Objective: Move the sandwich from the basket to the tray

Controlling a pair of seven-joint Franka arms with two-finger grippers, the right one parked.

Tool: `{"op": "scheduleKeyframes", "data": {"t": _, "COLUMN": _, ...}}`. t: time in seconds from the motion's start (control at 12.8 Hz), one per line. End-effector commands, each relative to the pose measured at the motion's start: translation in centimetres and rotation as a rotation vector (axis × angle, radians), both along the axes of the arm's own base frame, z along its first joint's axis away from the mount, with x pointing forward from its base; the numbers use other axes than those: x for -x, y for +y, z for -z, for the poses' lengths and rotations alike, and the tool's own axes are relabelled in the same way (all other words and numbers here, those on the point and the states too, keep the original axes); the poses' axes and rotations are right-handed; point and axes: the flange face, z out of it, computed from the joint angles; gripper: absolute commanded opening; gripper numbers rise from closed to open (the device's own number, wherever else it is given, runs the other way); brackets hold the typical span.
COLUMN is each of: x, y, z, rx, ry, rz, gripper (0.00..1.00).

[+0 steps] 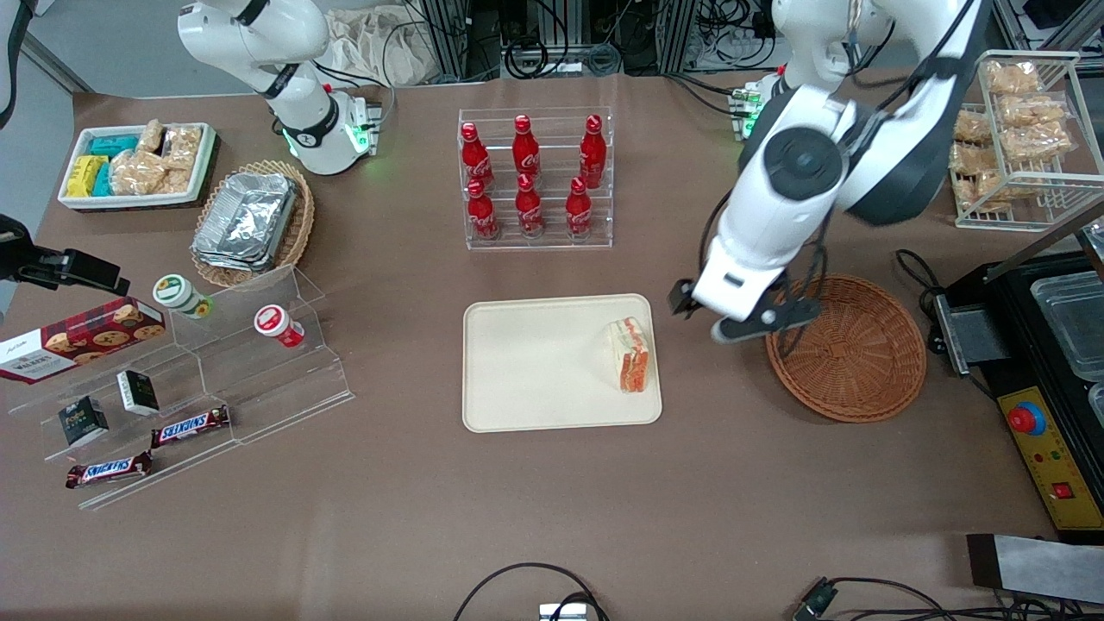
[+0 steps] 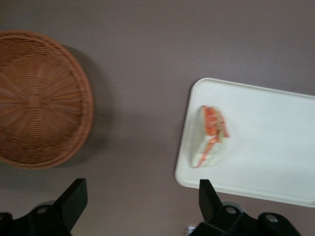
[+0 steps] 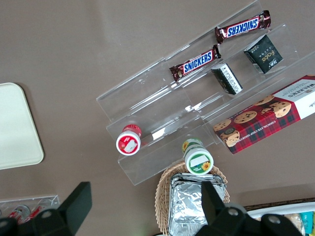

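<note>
The sandwich (image 1: 631,354) (image 2: 212,136), a white wedge with red filling, lies on the cream tray (image 1: 535,362) (image 2: 275,147), at the tray's end nearest the basket. The round brown wicker basket (image 1: 849,349) (image 2: 34,98) has nothing in it. My gripper (image 1: 700,315) (image 2: 142,199) hangs above the bare table between tray and basket, open, with nothing between its fingers.
A clear rack of red cola bottles (image 1: 535,177) stands farther from the front camera than the tray. A black machine with a red button (image 1: 1031,405) and a wire rack of bagged snacks (image 1: 1018,129) sit at the working arm's end. Acrylic steps with candy (image 1: 190,379) lie toward the parked arm's end.
</note>
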Motion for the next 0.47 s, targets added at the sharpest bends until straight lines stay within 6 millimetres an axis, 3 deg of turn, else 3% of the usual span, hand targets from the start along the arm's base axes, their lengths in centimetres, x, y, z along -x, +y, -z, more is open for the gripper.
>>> {"op": "scheduleKeyframes", "data": {"t": 0.0, "x": 2.2, "y": 6.9, "z": -2.2, "rx": -0.027, "ry": 0.062, "rz": 0.075, "gripper": 1.00}}
{"op": "scheduleKeyframes", "data": {"t": 0.16, "x": 1.3, "y": 12.8, "z": -4.2, "rx": -0.018, "ry": 0.101, "rz": 0.147, "gripper": 1.00}}
{"op": "scheduleKeyframes", "data": {"t": 0.39, "x": 0.6, "y": 16.9, "z": -5.3, "rx": -0.011, "ry": 0.119, "rz": 0.172, "gripper": 1.00}}
